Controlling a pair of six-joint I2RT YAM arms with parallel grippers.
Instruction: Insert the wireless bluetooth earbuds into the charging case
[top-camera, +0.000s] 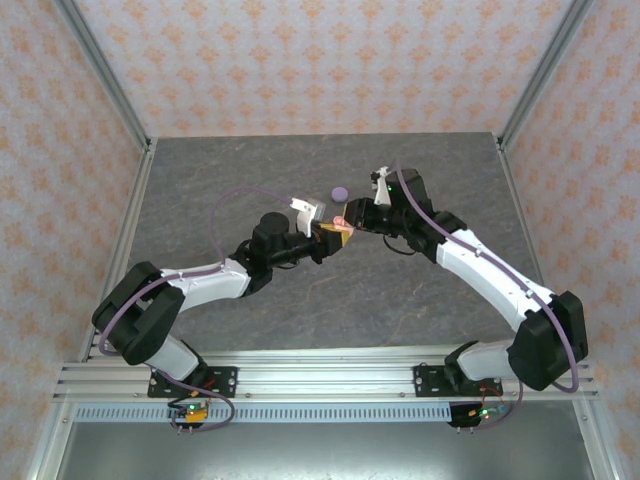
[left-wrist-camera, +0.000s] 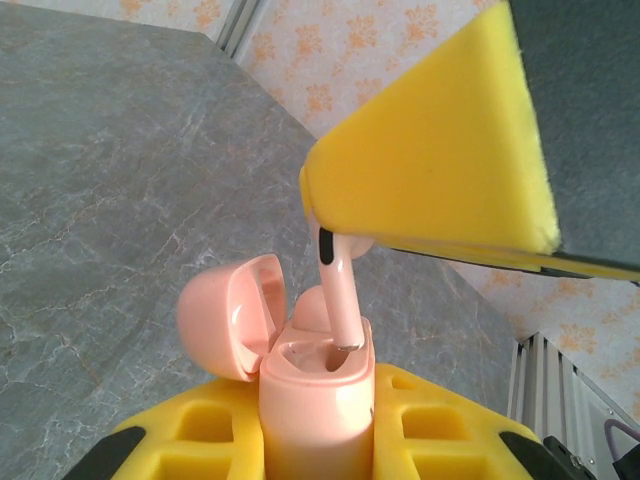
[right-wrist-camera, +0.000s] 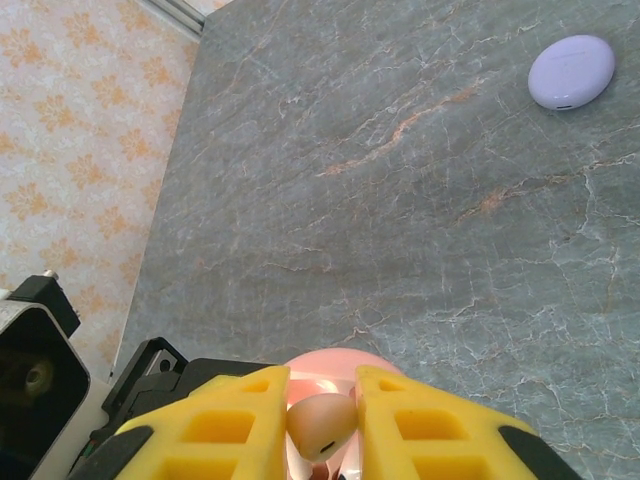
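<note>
Pink earbud (left-wrist-camera: 338, 300), pink case (left-wrist-camera: 315, 405), lilac case (right-wrist-camera: 571, 72)

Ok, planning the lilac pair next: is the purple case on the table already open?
No, the purple case lies closed on the grey table, its lid flush.

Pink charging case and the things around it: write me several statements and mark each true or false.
1. The pink charging case has its lid flipped open. True.
2. The pink charging case stands on the table by itself. False: the left gripper is shut on it, holding it between its yellow fingers.
3. The right gripper holds a pink earbud whose stem reaches down into the case's opening. True.
4. The lilac case lies open beside the grippers. False: it is closed and lies on the table, apart from both grippers.
</note>
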